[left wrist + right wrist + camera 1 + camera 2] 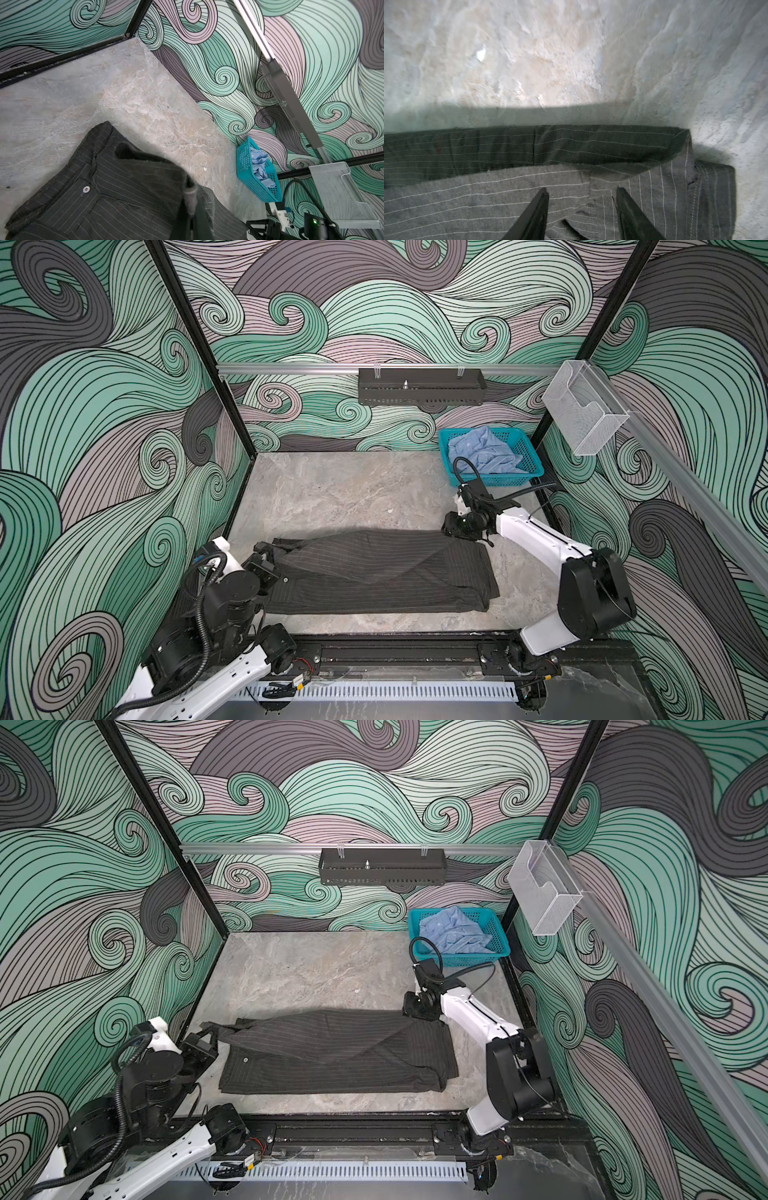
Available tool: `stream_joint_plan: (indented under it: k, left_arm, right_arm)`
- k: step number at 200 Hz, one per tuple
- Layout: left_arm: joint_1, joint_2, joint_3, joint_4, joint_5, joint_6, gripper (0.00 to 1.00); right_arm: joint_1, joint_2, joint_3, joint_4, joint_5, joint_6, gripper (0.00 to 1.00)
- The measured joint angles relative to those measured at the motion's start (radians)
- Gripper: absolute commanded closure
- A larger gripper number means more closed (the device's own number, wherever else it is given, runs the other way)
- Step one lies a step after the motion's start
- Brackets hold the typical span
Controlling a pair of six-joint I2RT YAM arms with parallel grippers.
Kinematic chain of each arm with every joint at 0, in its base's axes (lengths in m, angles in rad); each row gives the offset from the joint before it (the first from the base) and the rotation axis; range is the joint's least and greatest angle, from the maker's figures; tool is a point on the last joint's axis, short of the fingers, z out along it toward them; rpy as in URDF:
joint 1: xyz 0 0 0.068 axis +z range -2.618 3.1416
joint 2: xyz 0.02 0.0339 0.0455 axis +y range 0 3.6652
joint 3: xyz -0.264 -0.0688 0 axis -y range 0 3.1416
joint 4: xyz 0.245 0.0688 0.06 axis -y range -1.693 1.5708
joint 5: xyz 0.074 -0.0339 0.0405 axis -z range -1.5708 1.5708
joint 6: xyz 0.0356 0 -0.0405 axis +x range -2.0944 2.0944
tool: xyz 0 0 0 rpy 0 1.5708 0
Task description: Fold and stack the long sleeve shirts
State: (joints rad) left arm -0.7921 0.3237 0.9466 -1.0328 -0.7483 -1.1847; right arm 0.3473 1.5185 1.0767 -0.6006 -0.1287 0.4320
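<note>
Left gripper (262,559): closed tight on the left, collar end of the dark charcoal pinstriped cloth shirt (382,572). That shirt lies lengthwise on the grey marbled table (332,489), near the front edge, with one long flap drawn over its far side. Folding is judged to be partway done.

Right gripper (582,199): jaws partly apart over the shirt's right end, with nothing between them.

Plain light blue cloth shirt (482,450): crumpled in the teal plastic mesh basket (534,472) at the far right corner, not yet folded. Stacking has not begun.
</note>
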Motion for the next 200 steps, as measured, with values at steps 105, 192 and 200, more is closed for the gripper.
stream_joint_plan:
  k: [105,192,200]
  left_arm:
    - [0.001,0.159,-0.129,0.134,0.045,0.06,1.0]
    - [0.014,0.115,-0.286,0.201,0.062,0.094,0.94]
    - [0.024,0.115,-0.294,0.201,0.062,0.094,0.92]
  right_arm:
    - [0.001,0.11,0.089,-0.056,0.012,0.003,0.48]
    - [0.109,0.156,0.045,-0.048,-0.06,0.034,0.72]
    - [0.109,0.166,0.033,-0.049,-0.066,0.041,0.72]
